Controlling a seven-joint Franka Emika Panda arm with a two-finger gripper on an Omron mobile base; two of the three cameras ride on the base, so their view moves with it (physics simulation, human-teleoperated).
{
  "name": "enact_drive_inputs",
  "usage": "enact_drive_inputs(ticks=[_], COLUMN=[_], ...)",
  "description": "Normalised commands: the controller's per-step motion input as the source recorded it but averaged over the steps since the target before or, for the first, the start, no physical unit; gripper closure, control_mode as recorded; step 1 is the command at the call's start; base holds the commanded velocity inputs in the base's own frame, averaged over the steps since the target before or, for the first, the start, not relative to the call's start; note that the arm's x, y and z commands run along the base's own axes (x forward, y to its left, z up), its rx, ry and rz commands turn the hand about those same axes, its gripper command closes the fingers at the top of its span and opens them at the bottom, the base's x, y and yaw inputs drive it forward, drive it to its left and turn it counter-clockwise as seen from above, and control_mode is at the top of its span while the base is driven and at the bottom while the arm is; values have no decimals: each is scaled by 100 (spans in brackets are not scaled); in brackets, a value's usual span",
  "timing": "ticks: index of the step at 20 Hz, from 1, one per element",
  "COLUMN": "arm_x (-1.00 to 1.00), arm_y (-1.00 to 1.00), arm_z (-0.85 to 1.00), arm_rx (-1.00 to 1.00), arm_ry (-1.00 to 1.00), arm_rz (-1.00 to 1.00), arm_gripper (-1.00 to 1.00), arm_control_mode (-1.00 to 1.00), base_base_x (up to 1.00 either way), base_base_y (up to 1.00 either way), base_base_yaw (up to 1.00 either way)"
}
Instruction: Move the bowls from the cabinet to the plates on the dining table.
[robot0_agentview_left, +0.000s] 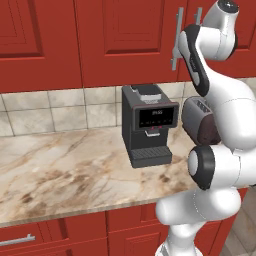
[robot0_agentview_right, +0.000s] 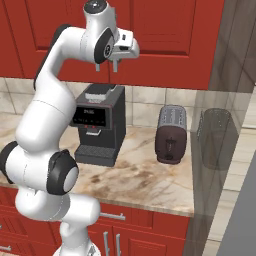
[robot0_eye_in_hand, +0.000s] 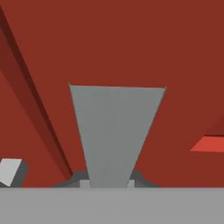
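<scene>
The red cabinet hangs above the counter with its doors closed. My gripper is up at the door front, shut on the cabinet's silver bar handle, which runs up between the two fingertips. In the right base view the gripper is pressed against the red door. From the left, the long handle shows beside my forearm. The bowls are hidden behind the closed doors. The plates and the dining table are out of view.
A black coffee machine and a dark toaster stand on the marble counter below my arm. Red drawer fronts run under the counter. A wall edge closes the right side.
</scene>
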Motion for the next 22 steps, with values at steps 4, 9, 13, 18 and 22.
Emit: enact_drive_inputs(ticks=[4, 9, 13, 18, 22], arm_x=[0, -21, -61, -64, -58], arm_y=[-1, -30, -56, -47, -39], arm_z=[-1, 0, 0, 0, 0], arm_rx=[0, 0, 0, 0, 0], arm_ry=[-4, -13, -14, -17, -16], arm_rz=[0, -4, -6, -2, -1], arm_gripper=[100, 100, 100, 100, 100], arm_control_mode=[-100, -100, -100, -100, -100], base_base_x=[0, 0, 0, 0, 0], base_base_y=[0, 0, 0, 0, 0], base_base_yaw=[0, 0, 0, 0, 0])
